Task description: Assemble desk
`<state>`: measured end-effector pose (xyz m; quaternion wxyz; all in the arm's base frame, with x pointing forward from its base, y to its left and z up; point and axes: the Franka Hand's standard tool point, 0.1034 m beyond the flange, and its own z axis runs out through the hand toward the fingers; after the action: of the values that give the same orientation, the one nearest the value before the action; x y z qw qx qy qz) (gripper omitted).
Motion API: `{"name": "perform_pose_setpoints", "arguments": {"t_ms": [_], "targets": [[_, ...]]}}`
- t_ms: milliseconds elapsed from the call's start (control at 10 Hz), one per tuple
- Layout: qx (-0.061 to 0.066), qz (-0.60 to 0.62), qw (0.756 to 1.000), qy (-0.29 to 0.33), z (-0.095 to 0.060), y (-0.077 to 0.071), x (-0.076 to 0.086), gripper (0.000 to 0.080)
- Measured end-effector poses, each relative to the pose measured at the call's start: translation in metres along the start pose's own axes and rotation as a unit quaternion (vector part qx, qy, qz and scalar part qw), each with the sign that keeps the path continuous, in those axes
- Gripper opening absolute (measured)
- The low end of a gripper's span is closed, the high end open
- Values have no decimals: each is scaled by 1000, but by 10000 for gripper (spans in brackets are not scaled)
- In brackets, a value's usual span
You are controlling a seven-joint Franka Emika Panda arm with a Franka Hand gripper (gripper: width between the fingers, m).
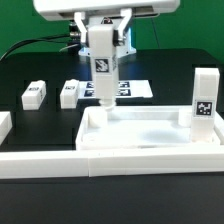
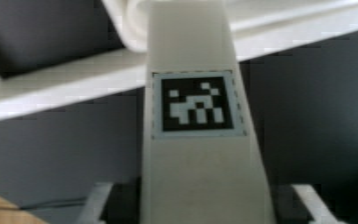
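The white desk top (image 1: 150, 128) lies on the black table like a tray, open side up. One white leg (image 1: 203, 100) with a tag stands upright in its corner on the exterior view's right. My gripper (image 1: 103, 42) is shut on another tagged leg (image 1: 103, 70) and holds it upright, its lower end in the air above the top's left part in the exterior view. In the wrist view this leg (image 2: 197, 120) fills the middle between my fingers (image 2: 101, 203), with a white rim of the desk top (image 2: 60, 92) beyond it. The leg's end is not in the socket.
Two more tagged legs (image 1: 33, 94) (image 1: 70, 92) lie flat on the table toward the exterior view's left. The marker board (image 1: 132, 88) lies behind the gripper. A long low white border wall (image 1: 110, 160) runs along the front, and a white piece (image 1: 4, 124) shows at the left edge.
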<state>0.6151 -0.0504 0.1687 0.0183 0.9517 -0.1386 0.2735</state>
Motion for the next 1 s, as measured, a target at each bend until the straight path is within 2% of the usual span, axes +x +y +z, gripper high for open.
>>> {"name": "perform_pose_setpoints", "arguments": {"t_ms": [100,400,900,1000], "targets": [[-5,-3,1000,0,7,5,2,288],[-10,-11,1000,4,23,2,4,288],[-11,-6,1000,14,24,2,4,288],[-13,-10,999,33,23,2,-6,288]]}}
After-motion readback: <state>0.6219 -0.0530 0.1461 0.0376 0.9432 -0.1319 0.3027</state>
